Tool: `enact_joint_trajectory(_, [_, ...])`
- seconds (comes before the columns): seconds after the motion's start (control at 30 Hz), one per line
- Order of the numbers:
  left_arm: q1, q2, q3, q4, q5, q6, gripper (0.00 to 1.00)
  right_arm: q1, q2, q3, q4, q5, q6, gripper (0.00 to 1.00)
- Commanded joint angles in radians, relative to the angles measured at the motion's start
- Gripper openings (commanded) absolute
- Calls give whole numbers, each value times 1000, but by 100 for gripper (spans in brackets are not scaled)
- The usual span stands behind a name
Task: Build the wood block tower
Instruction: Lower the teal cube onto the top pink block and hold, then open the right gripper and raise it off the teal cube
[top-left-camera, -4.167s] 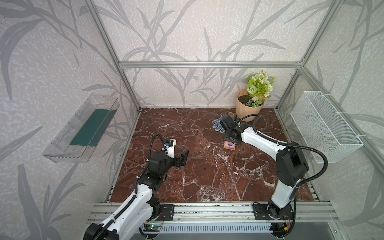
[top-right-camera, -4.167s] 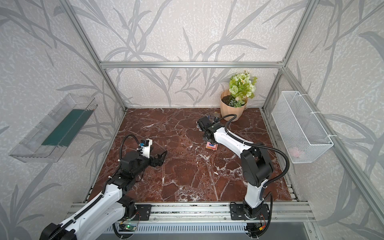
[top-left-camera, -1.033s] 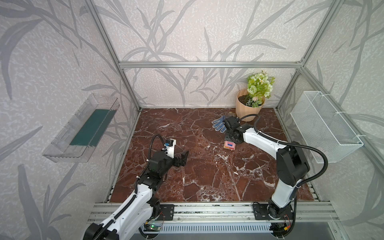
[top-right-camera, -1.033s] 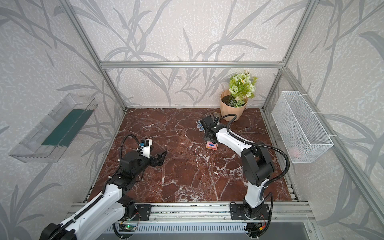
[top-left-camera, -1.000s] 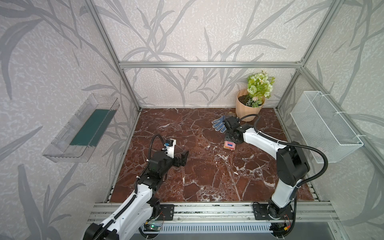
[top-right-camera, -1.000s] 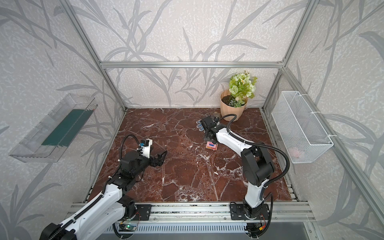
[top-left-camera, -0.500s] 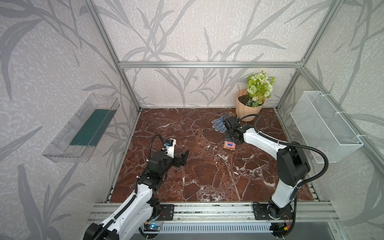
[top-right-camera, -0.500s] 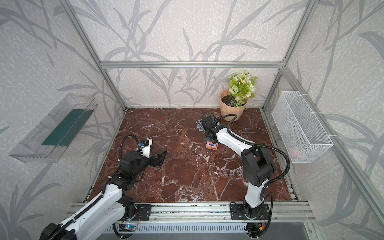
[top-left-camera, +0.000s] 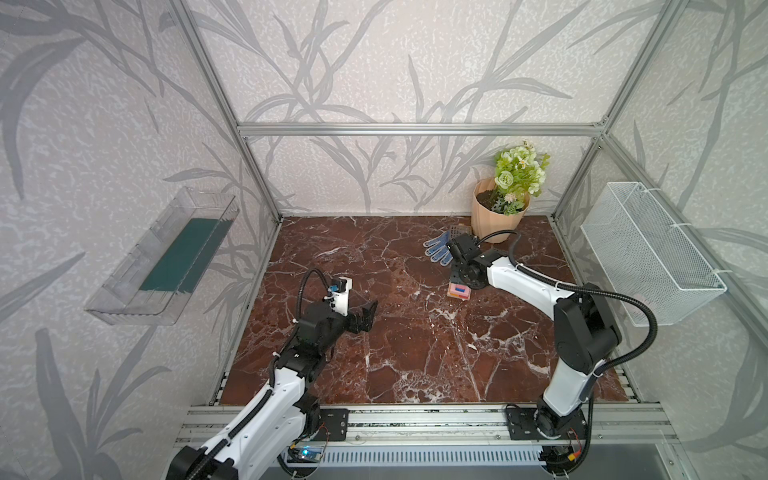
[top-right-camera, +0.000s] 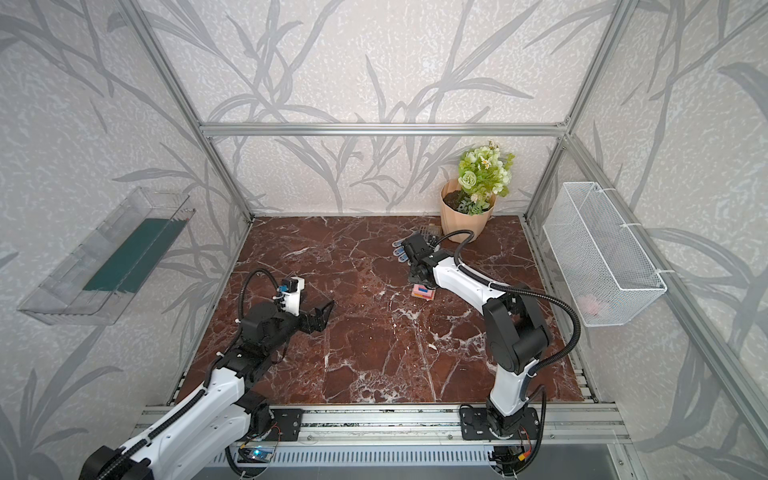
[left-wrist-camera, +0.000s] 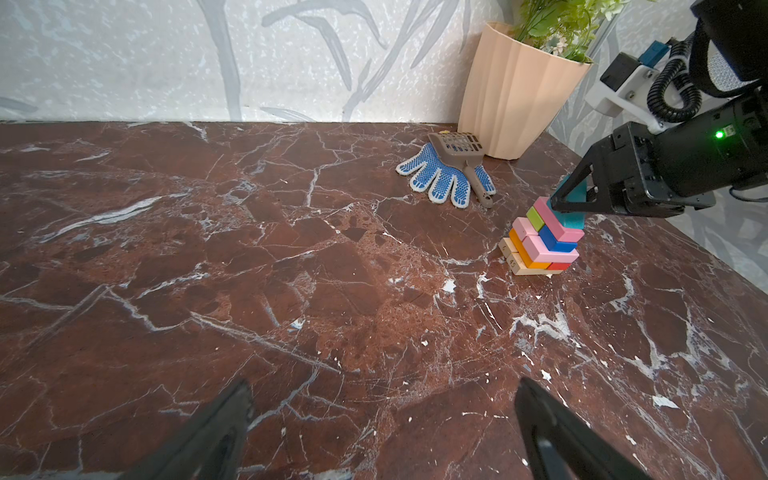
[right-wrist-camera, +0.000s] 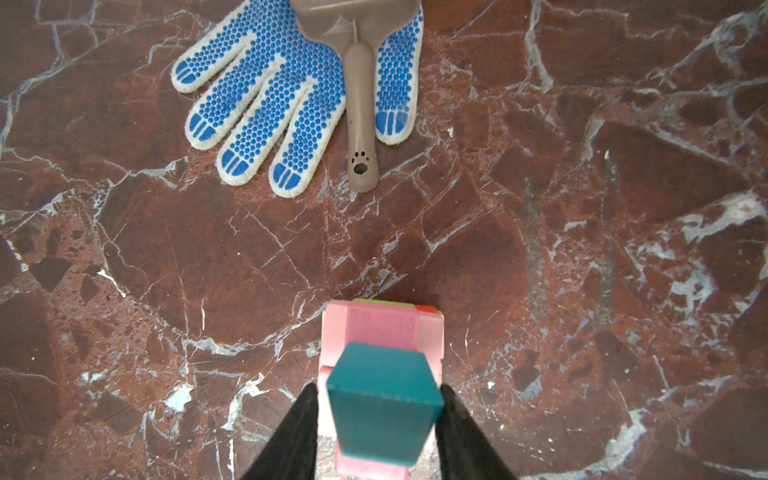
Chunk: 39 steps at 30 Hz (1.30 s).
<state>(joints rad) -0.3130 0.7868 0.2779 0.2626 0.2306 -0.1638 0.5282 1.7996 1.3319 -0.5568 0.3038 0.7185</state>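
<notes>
One teal block (right-wrist-camera: 384, 409) hides most of the tower (right-wrist-camera: 380, 326).

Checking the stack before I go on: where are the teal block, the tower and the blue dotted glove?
teal block (right-wrist-camera: 384, 399): right wrist view, middle of its visible surface.
tower (left-wrist-camera: 548, 249): left wrist view, lower pink layer.
blue dotted glove (left-wrist-camera: 434, 174): left wrist view, palm.
</notes>
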Motion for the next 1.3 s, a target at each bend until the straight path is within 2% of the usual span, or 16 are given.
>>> enact_joint_trajectory(0.0, [3, -10, -4, 15, 9, 20, 99, -7, -15, -3, -10, -3, 15, 41])
enact_joint_trajectory(0.3, [3, -10, -4, 15, 10, 20, 99, -6, 3, -3, -10, -13, 20, 40])
enact_joint_trajectory(0.83, [3, -10, -4, 15, 10, 21, 99, -7, -34, -15, -28, 23, 27, 45])
enact_joint_trajectory(0.97, [3, -9, -5, 16, 7, 20, 99, 4, -88, -52, -13, 42, 17, 55])
enact_joint_trajectory(1.1, [3, -9, -5, 17, -2, 17, 99, 26, -221, -130, 36, 48, -1, 69])
enact_joint_trajectory(1.27, [3, -19, -9, 17, -35, 8, 99, 33, -430, -242, 76, 9, -19, 77])
